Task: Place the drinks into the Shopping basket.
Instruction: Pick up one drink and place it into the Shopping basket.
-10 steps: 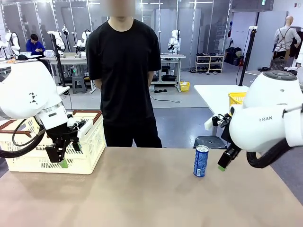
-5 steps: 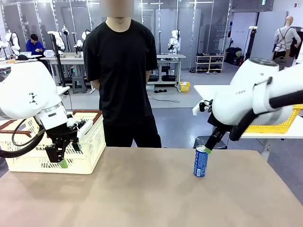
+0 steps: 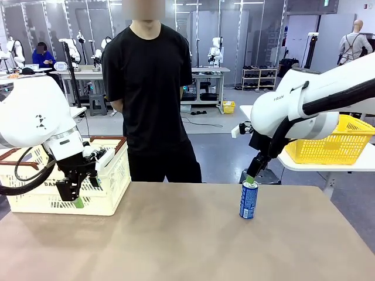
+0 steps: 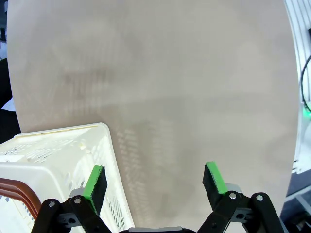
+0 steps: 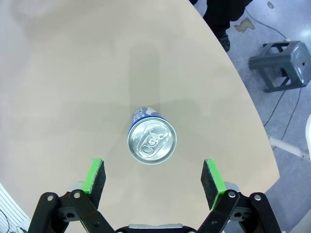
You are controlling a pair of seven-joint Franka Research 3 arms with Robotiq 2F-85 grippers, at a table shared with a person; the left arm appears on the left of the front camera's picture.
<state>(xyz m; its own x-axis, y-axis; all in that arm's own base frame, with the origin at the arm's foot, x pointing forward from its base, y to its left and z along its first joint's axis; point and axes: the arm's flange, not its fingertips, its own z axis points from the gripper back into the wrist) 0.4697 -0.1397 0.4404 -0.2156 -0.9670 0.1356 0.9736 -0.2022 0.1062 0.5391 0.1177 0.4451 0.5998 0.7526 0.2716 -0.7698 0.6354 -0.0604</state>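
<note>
Hovering above blue can, right hand spread, empty; left hand same; basket contents unclear

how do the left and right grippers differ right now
The left gripper hangs over bare table beside the Shopping basket, nothing under its jaws; the right gripper is poised straight above the upright blue can, its top roughly centred between the jaws. The left hangs low by the basket's wall; the right sits just above can height. Both have jaws wide open and hold nothing.
</note>
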